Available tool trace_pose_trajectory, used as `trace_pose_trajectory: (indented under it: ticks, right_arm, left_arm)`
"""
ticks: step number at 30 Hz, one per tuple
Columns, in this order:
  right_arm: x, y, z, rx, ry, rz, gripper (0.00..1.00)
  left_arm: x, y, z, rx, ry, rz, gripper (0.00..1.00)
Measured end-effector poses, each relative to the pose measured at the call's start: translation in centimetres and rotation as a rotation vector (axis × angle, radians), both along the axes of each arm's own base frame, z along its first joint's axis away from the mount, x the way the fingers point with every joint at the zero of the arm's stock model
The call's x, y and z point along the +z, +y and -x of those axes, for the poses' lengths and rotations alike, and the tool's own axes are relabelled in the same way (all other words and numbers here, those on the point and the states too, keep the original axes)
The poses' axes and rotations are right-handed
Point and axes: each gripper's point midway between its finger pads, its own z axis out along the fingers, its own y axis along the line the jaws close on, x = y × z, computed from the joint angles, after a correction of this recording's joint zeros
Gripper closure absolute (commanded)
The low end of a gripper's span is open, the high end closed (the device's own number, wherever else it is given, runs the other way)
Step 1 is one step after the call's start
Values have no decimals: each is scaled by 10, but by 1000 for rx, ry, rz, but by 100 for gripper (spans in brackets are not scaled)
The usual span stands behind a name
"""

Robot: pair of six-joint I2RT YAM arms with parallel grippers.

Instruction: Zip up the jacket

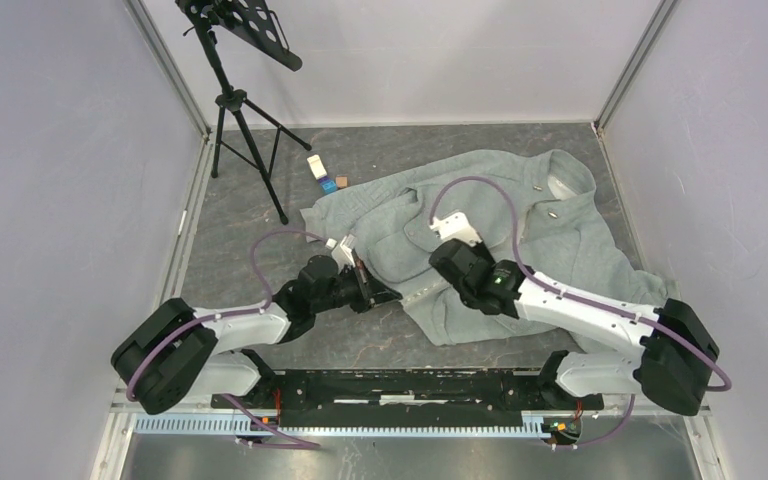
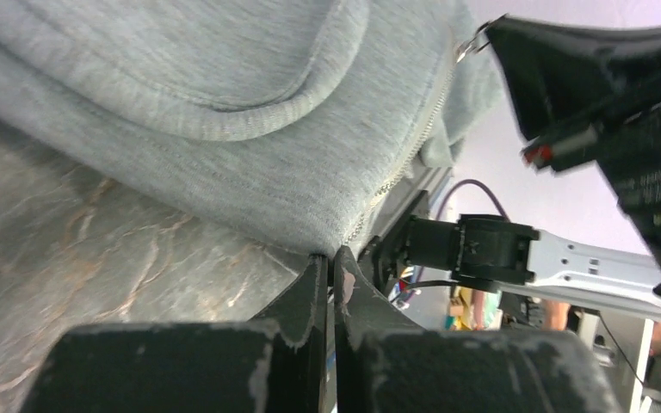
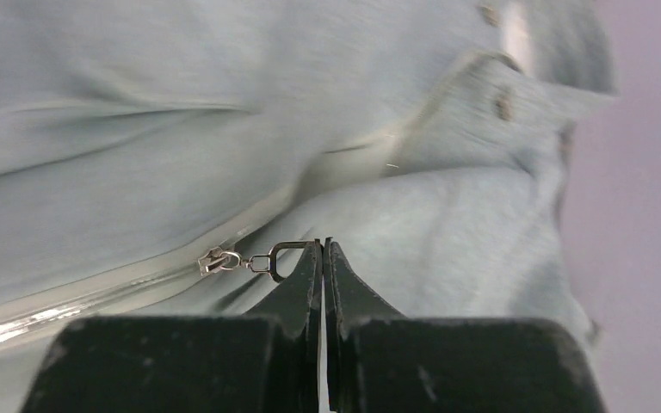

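The light grey-green fleece jacket (image 1: 500, 215) lies spread on the table, collar at the far right. My left gripper (image 1: 388, 296) is shut on the jacket's bottom hem, next to the lower end of the zipper (image 2: 400, 172); the hem (image 2: 310, 232) enters the closed tips in the left wrist view. My right gripper (image 1: 438, 247) is shut on the metal zipper pull (image 3: 280, 256), which hangs from the slider (image 3: 213, 261) on the pale zipper tape. The right gripper (image 3: 322, 245) sits over the jacket's front. A rounded patch pocket (image 2: 224, 77) shows above the hem.
A black tripod stand (image 1: 235, 100) stands at the far left. A small white object (image 1: 317, 167) and a blue and brown piece (image 1: 334, 184) lie by the jacket's left edge. Grey walls enclose the table on three sides.
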Motion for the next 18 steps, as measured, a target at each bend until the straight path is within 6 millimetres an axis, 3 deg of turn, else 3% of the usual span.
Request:
trace_pose_trajectory:
  ticks: [4,8,18]
  right_arm:
    - [-7,-59,-17,-123,-20,148,100]
    - [-7,-95,-34,-167,-25,255,100]
    - [6,-188,-100,-341,-49,446,100]
  left_arm:
    - [-9,12,1,38,10,-53,98]
    - [-8,18,3,44,-6,-82,98]
    - [-20,25,7,19,-25,-147,98]
